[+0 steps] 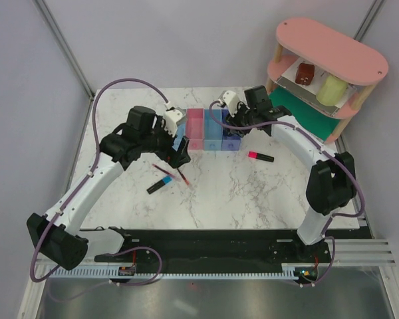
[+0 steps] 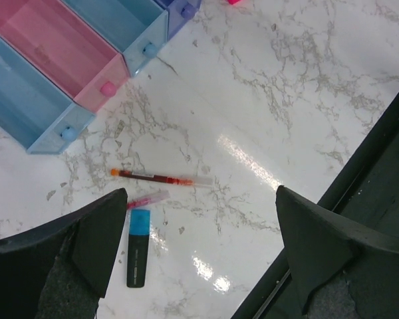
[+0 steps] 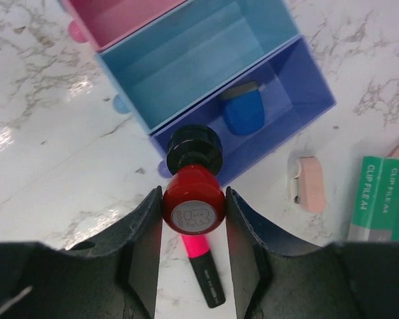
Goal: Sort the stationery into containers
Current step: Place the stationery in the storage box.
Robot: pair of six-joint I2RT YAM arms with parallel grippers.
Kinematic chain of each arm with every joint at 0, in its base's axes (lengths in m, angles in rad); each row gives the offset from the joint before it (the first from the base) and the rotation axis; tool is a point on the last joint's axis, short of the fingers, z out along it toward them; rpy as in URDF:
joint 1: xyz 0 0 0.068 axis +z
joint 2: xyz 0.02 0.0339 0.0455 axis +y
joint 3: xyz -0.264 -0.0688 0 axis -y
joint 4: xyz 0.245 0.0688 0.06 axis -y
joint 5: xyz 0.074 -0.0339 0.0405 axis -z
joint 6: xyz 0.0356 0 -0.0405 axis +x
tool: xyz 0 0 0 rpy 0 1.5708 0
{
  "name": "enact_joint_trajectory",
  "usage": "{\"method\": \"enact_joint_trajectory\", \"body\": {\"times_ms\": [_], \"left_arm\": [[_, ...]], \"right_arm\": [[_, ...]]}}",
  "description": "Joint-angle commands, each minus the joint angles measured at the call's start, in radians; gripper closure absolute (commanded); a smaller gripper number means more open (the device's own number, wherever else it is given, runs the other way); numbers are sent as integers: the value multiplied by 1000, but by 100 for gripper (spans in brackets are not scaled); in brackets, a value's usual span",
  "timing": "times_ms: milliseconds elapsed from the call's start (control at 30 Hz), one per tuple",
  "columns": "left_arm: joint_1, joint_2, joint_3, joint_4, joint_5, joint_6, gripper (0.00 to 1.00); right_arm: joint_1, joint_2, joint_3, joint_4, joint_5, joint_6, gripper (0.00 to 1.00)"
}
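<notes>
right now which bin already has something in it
The darker blue bin at the right end: a blue block lies in it; the other three look empty.

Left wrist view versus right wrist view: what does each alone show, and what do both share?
Only the left wrist view: the left gripper, open; a thin red pen; a second pen; a blue-ended black marker; the leftmost light blue bin.
Only the right wrist view: the right gripper shut on a red-black block; a blue block inside the darker blue bin; a pinkish block; a green box.
Both: the pink bin, the second light blue bin, the darker blue bin, the marble table, perhaps the pink-ended marker (a sliver at the left view's edge).
</notes>
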Motion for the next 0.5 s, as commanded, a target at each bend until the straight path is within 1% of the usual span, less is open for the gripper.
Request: {"method": "enact_joint_trajectory", "body": {"times_ms": [0,200,467], "left_arm": [[16,-60,-28,-83,-46,90,0],[24,-100,-40,-118,-72,111,0],[30,-116,-25,-143,-86,129,0]], "right_arm": [[-26,68,160,33,-17,-26,81],[-37,164,247,-28,-18,-61,81],[-60,203,258,-60,5,-95,81]]}}
